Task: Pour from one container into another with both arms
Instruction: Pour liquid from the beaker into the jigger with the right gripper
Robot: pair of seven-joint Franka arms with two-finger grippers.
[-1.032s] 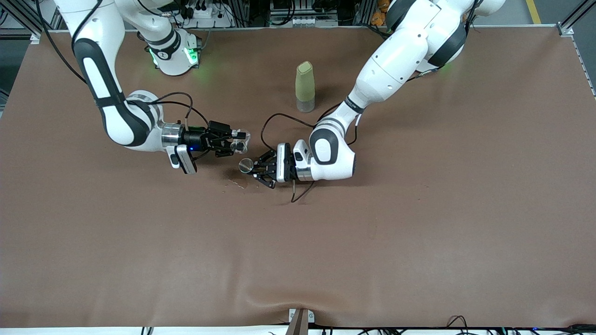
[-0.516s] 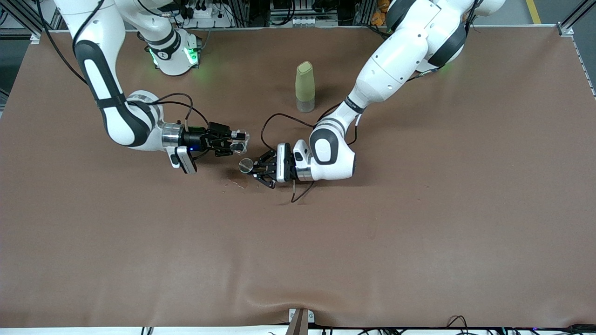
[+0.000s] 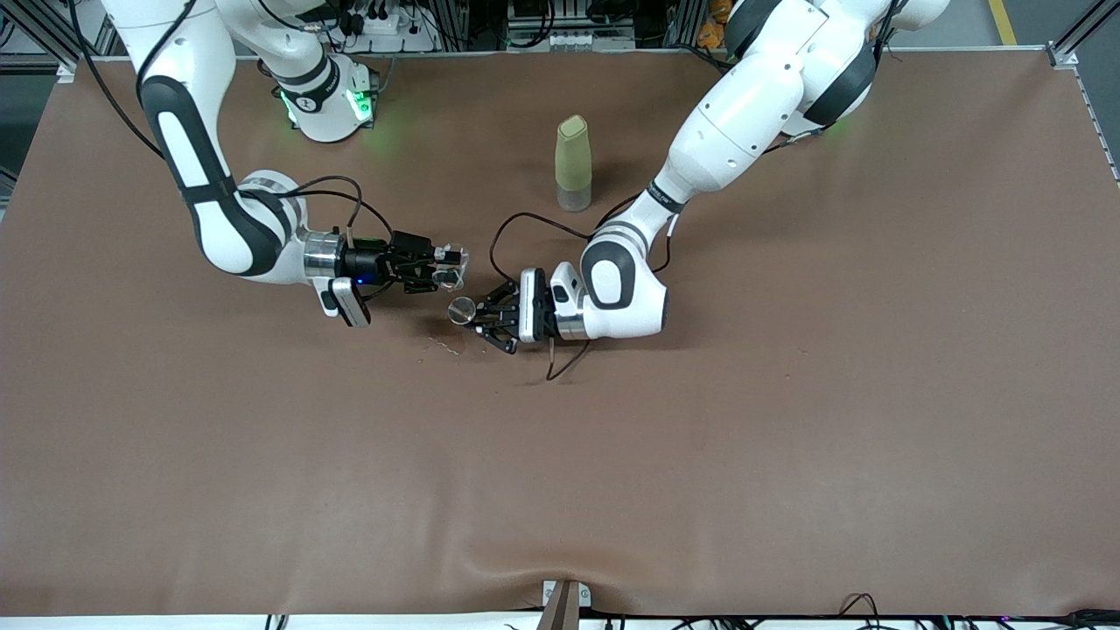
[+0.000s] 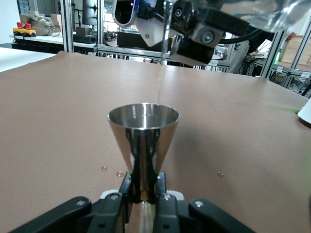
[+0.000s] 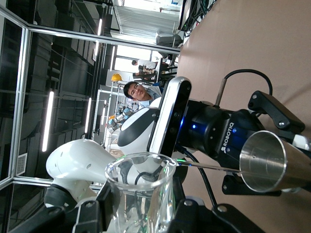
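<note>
The glass (image 3: 451,267) is a small clear vessel with a flared rim, tipped on its side over the steel cup (image 3: 462,310). A thin stream runs from its lip into the cup's mouth, plain in both wrist views. It looks light, hard, slick and breakable, so a grip low on its body, as now, seems right; squeezing harder would risk cracking it.

The cup is a polished metal cone, wide mouth up, narrowing to a waist. It looks stiff, smooth and light, likely to slip if held loosely. The waist is the natural place to take it.

The right gripper (image 3: 442,266) is closed on the glass and holds it above the desk (image 3: 787,437), just above the cup. The left gripper (image 3: 479,318) is closed on the cup at its waist, over the middle of the desk, holding it upright under the stream.

A few drops lie on the desk's brown matte cover near the cup. A tall bottle (image 3: 573,164) with an olive sleeve and a clear base stands apart, farther from the front camera.
</note>
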